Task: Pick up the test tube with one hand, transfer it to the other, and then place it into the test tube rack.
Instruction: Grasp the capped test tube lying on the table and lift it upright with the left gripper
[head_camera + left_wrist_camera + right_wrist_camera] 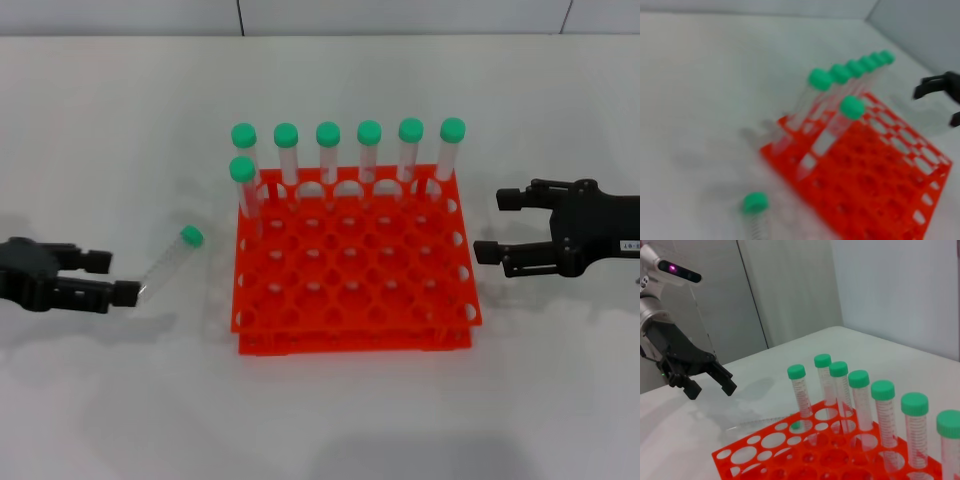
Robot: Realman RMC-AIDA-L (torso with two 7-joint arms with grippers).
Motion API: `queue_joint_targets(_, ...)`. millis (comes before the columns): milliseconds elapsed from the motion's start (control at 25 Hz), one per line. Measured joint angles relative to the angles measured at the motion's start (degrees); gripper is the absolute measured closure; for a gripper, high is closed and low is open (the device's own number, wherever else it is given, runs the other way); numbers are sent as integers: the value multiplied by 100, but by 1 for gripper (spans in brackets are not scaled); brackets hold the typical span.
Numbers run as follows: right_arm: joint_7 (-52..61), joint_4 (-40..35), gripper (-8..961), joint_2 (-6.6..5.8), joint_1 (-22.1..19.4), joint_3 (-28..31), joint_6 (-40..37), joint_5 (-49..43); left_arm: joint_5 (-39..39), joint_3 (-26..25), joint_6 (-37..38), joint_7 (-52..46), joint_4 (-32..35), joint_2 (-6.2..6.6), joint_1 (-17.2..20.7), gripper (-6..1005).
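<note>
The loose test tube (165, 265) lies on the white table left of the orange-red rack (340, 342), its green cap pointing away from me. My left gripper (108, 277) is open, and its near fingertip is close to the tube's bottom end. In the right wrist view the left gripper (711, 388) hovers above the table with the tube (757, 421) lying below it. The tube's cap (755, 202) and the rack (880, 190) show in the left wrist view. My right gripper (497, 225), with the white label, is open and empty to the right of the rack.
Several green-capped tubes (369, 150) stand upright along the rack's back row, and one more (245, 190) stands in the second row at the left. The rack's other holes are free. A grey wall runs behind the table.
</note>
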Motion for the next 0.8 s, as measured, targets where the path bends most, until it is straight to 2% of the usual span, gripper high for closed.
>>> queue_joint_targets(240,0,0,99,1,8,0,28,46,329,-37,-41,-505,249,104,-101,131)
queue_joint_targets(360,0,0,99,1,19,0,35,48,765,-82,-178,-826,266,158,-274,132)
queue_joint_targets(600,0,0,99,1,42,0,50,65,1471,-82,-469,-1295,270,171,-578,135)
queue_joint_targets(800,0,7,99,1,46,0,58,137,1649,-40,-559,-1403,230,130,-732,137)
